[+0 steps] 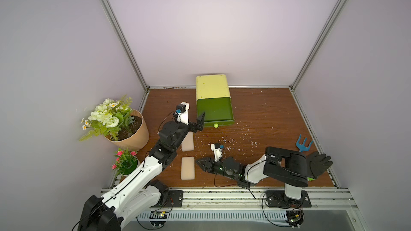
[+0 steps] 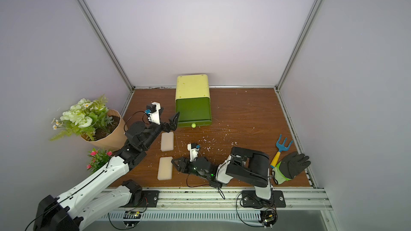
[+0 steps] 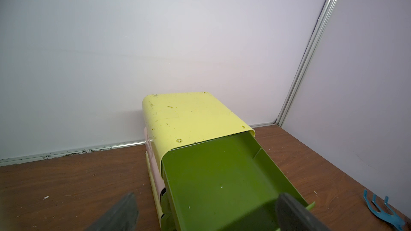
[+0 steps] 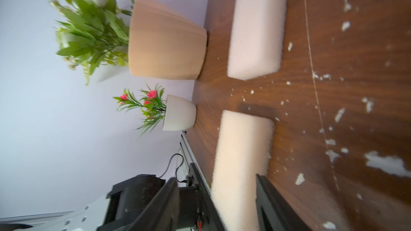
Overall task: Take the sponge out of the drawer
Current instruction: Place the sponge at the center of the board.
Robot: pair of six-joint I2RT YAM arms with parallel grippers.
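Observation:
The green drawer (image 1: 214, 110) (image 2: 193, 110) is pulled out of the yellow cabinet (image 1: 212, 85), and its tray (image 3: 218, 174) shows nothing inside. Two pale sponges lie on the table to the left. The nearer sponge (image 1: 188, 168) (image 2: 165, 168) (image 4: 242, 152) has its end just in front of my right gripper (image 1: 198, 162) (image 4: 215, 178). That gripper is open and turned on its side, with a clear gap beside the foam. The farther sponge (image 1: 187, 142) (image 4: 258, 25) lies partly under my left arm. My left gripper (image 1: 200, 122) (image 3: 208, 196) is open at the drawer's front left corner.
A large potted plant (image 1: 115, 121) and a small pink-flowered pot (image 1: 125, 162) stand along the left wall. A blue hand rake (image 1: 302, 144) and a black glove (image 1: 319, 165) lie at the right edge. White crumbs (image 1: 231, 140) are scattered mid-table.

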